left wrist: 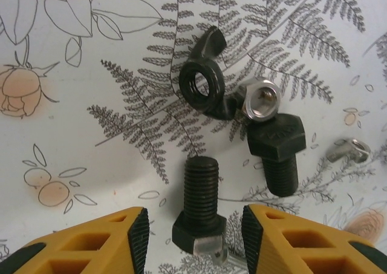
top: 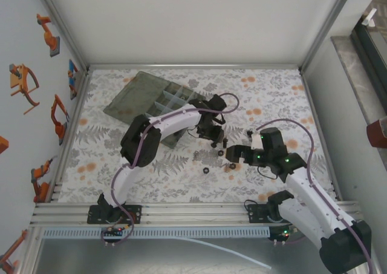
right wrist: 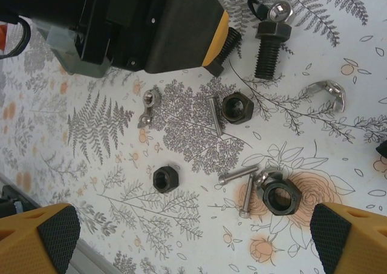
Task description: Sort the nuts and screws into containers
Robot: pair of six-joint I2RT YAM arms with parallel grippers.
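Note:
A black screw (left wrist: 199, 204) lies on the floral cloth, head toward the camera, between the pads of my left gripper (left wrist: 195, 225). The jaws are open, with a gap on each side of the screw. Beyond it lie a second black screw (left wrist: 278, 150), a black wing nut (left wrist: 202, 80) and a silver nut (left wrist: 261, 100). My right gripper (right wrist: 195, 234) hangs wide open above three black hex nuts (right wrist: 164, 178) (right wrist: 237, 109) (right wrist: 278, 194) and thin silver screws (right wrist: 239, 177). The containers (top: 172, 104) sit at the back left, behind the left gripper (top: 214, 141).
The organiser's flat lid (top: 130, 92) lies open to the left of its compartments. Silver wing nuts (right wrist: 148, 104) (right wrist: 326, 92) lie among the parts. The right gripper (top: 233, 155) is close to the left gripper in the table's middle. A metal rail (top: 181, 213) runs along the near edge.

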